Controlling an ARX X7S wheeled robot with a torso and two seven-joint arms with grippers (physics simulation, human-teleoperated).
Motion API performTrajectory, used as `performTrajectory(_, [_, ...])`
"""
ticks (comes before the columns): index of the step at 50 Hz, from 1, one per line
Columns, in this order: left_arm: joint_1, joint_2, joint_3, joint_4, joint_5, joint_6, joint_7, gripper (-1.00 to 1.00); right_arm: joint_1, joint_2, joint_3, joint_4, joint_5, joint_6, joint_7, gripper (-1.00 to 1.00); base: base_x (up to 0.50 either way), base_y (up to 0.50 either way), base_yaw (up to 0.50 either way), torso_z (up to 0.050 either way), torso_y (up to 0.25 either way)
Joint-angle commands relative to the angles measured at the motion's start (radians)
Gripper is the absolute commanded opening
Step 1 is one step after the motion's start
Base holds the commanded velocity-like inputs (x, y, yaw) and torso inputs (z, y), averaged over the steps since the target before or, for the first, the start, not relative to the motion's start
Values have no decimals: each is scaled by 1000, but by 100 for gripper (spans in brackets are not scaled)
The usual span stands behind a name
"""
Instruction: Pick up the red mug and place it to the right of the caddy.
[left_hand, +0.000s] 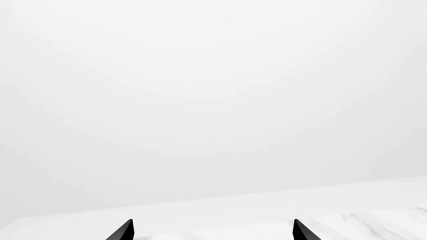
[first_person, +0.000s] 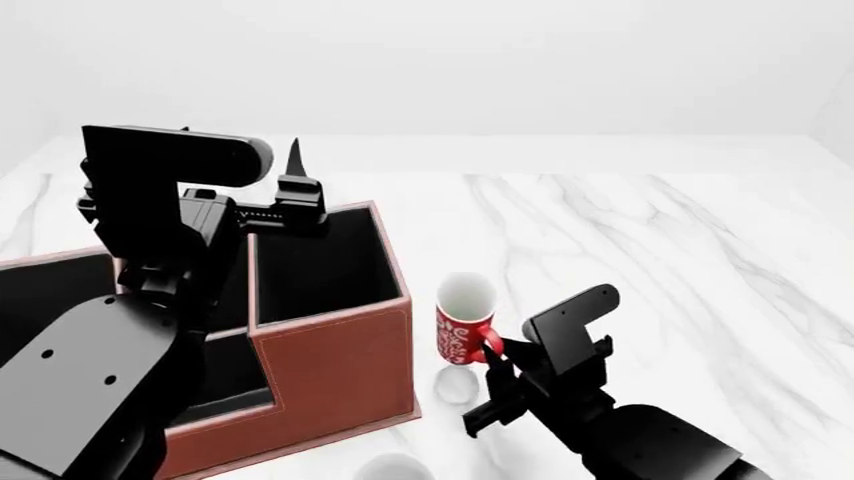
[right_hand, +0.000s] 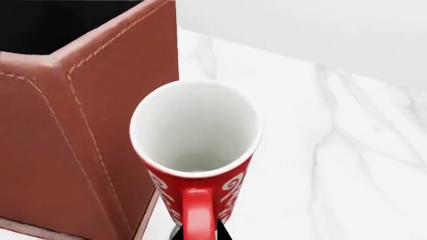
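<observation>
Right gripper (first_person: 491, 385) nearest, jaws closed on handle of small red white-swirled mug (first_person: 463, 322); mug upright, just right of reddish-brown leather-look caddy (first_person: 340, 370), in the air above white marble table (first_person: 667, 240). Left gripper (left_hand: 212, 231) spread open, holding nothing.

The caddy (first_person: 334, 370) is partly hidden behind the left arm (first_person: 147, 330).

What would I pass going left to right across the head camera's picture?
Left arm's tool → caddy → red mug → right arm's tool holding the mug's handle → bare marble table.
</observation>
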Motion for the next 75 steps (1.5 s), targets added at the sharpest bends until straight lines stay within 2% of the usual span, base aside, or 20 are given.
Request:
performTrajectory(1, [3, -3, -4, 2, -6, 2, -4, 100, -28, -37, -30, 87, -39, -82, -38, -100, 0, 0, 0, 0, 0])
performTrajectory(17, [6, -9, -5, 2, -14, 5, -9, 100, -27, -105, -47, 311, -86, -216, -83, -100, 0, 0, 0, 0, 1])
performTrajectory(40, [17, -15, 5, -4, -19, 21, -15, 100, -17, -123, -53, 390, -83, -220, -89, -100, 0, 0, 0, 0, 0])
performTrajectory(41, [17, -15, 5, -6, -19, 21, -15, 100, -16, -121, -56, 390, -79, -218, -98, 100, 0, 0, 0, 0, 0])
performTrajectory(56, [17, -19, 5, -5, -27, 22, -21, 100, -13, -123, -55, 390, -75, -207, -82, 100, 0, 0, 0, 0, 0])
performTrajectory(64, [12, -20, 6, -9, -29, 23, -24, 100, -45, -89, -46, 276, -44, -156, -55, 100, 0, 0, 0, 0, 0])
performTrajectory(70, [10, -24, 4, -13, -31, 24, -25, 100, -108, -27, -1, 75, 23, -79, 7, 100, 0, 0, 0, 0, 0])
performTrajectory(75, [12, -24, 4, -12, -33, 26, -27, 100, -203, 72, 103, -201, 160, 26, 94, 100, 0, 0, 0, 0, 0])
